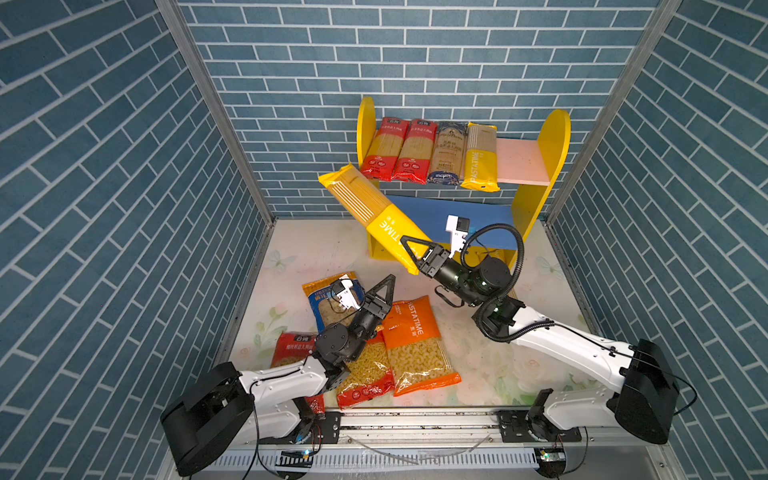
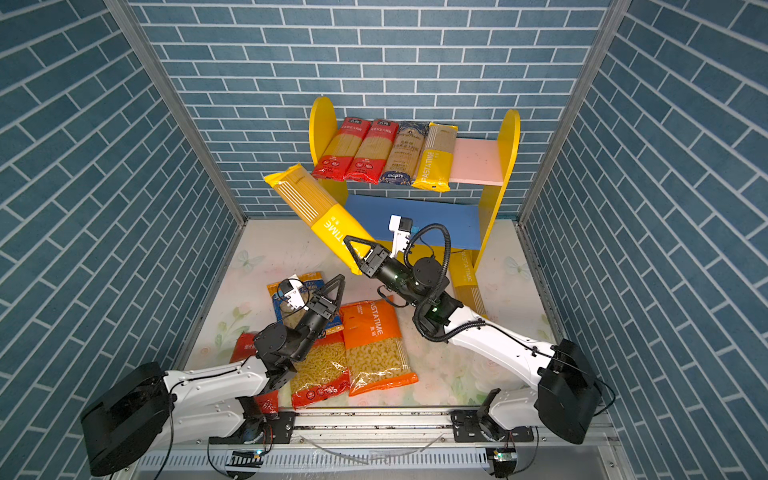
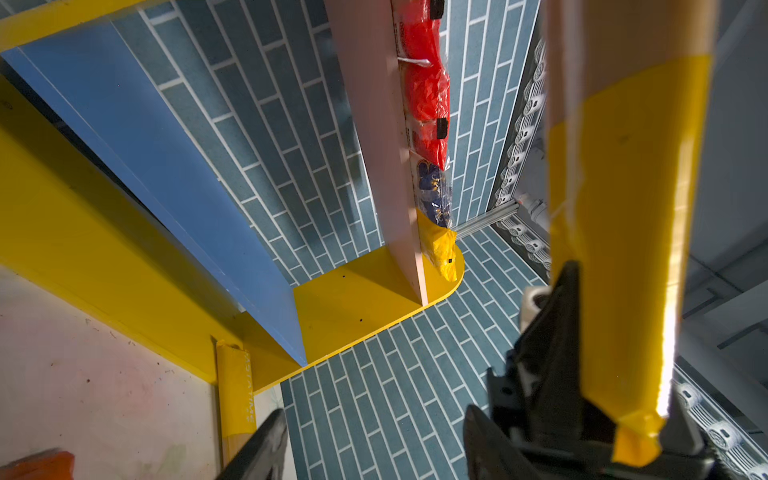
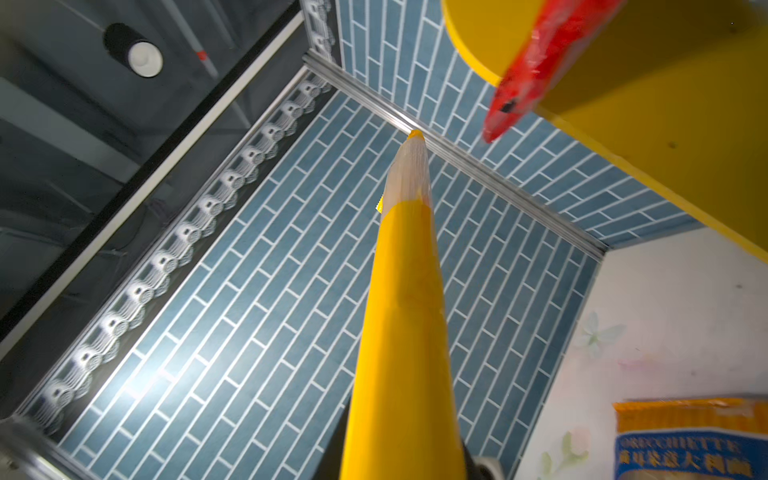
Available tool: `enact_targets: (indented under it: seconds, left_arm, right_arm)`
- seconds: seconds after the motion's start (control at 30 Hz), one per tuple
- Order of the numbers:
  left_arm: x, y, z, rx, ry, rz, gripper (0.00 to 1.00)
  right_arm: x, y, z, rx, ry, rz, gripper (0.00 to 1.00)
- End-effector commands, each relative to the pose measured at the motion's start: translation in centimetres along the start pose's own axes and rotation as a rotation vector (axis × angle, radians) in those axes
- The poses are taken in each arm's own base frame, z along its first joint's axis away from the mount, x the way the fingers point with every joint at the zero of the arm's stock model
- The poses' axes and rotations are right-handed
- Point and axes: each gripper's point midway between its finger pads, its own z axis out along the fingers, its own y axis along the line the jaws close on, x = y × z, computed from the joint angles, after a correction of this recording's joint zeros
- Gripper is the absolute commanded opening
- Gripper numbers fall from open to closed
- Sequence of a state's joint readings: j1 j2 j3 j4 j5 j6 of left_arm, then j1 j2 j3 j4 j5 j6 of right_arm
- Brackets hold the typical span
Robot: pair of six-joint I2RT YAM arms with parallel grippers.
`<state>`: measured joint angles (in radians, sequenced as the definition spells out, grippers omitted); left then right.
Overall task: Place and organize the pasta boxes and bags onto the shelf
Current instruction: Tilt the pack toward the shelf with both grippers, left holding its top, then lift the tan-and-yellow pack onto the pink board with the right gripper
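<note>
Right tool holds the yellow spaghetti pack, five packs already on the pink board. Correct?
No. The pink board carries four packs, not five: red pack, second red pack, dark blue pack, yellow pack; both top views show it. The right tool does hold the other yellow spaghetti pack.

Pasta packets point(image 1: 417, 353) glossy plastic; shelf point(image 1: 555, 137) smooth matt wood.
</note>
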<state>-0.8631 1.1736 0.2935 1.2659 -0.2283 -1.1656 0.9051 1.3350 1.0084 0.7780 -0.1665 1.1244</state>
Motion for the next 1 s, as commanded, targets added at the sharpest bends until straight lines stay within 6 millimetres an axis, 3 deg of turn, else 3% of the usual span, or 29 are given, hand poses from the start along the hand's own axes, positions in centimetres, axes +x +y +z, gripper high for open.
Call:
enact_targets:
  seconds: [0.0,0.17,0.33,0.53,0.73,0.97]
  left_arm:
    - [1.0,-0.3,0.6,0.013,0.047,0.020,0.67]
    - [1.8,0.0,1.0,0.012,0.076,0.003,0.67]
    - [2.8,0.0,1.5,-0.004,0.129,0.010,0.67]
    - [3.1,0.2,1.5,-0.021,0.147,0.032,0.67]
    - [3.4,0.3,1.5,-0.017,0.159,0.024,0.67]
    - [3.5,0.6,1.2,-0.016,0.162,0.019,0.67]
  right_arm:
    - [-6.6,13.4,-2.0,-0.341,-0.151,-0.153,0.00]
    - [-11.2,14.0,-3.3,-0.248,-0.244,-0.239,0.00]
    - [-17.5,13.6,-6.5,-0.063,-0.386,-0.363,0.00]
    - [-24.1,9.8,-10.6,0.238,-0.553,-0.367,0.00]
    - [-28.6,7.1,-13.4,0.368,-0.705,-0.336,0.00]
    - [-31.5,2.2,-12.4,0.440,-0.793,-0.243,0.00]
